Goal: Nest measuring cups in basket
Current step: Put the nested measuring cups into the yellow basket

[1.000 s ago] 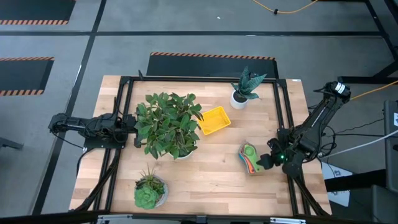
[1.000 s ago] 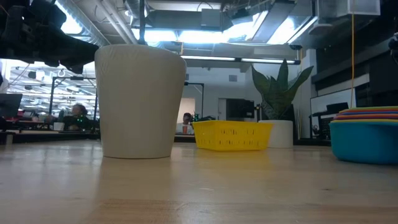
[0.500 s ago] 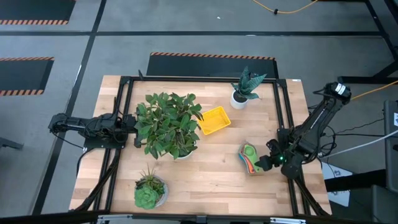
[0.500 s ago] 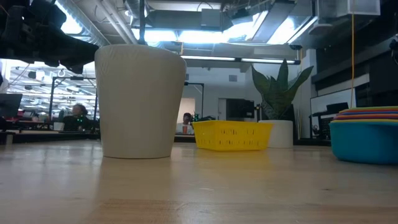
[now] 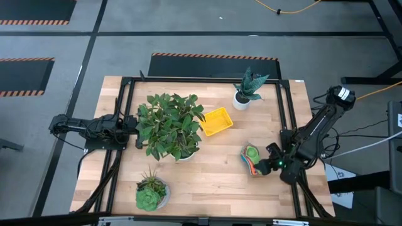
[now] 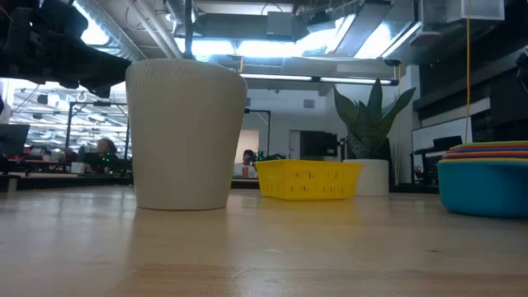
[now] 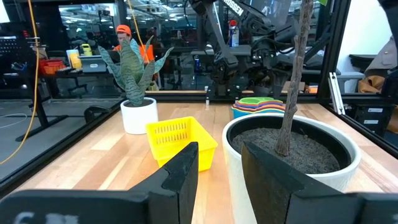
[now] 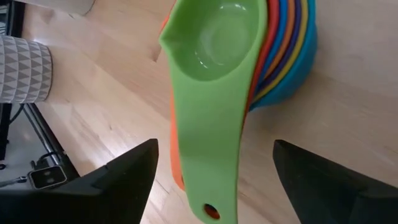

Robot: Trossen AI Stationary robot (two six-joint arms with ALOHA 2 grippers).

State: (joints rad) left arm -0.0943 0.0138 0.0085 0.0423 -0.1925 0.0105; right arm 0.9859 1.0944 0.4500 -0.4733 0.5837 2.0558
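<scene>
The measuring cups (image 5: pixel 251 158) stand nested in one stack on the table's right side, the green one (image 8: pixel 217 37) on top and the large blue one (image 6: pixel 487 177) at the bottom. The green cup's flat handle (image 8: pixel 208 155) points at my right gripper (image 8: pixel 214 193). That gripper is open, with a finger on either side of the handle and clear of it. The yellow basket (image 5: pixel 215 121) sits on the wood near the table's middle, toward the far edge. My left gripper (image 7: pixel 214 168) waits at the table's left, slightly open, behind the big plant's white pot (image 7: pixel 292 155).
A large leafy plant (image 5: pixel 169 125) in a white pot (image 6: pixel 183 132) stands left of the basket. A snake plant (image 5: pixel 246 91) stands at the far right and a succulent (image 5: pixel 151 193) at the near left. Black frame rails (image 5: pixel 286 113) run along the table's sides.
My right arm has shifted slightly toward the table's middle beside the cup stack. The cups and basket have stayed put.
</scene>
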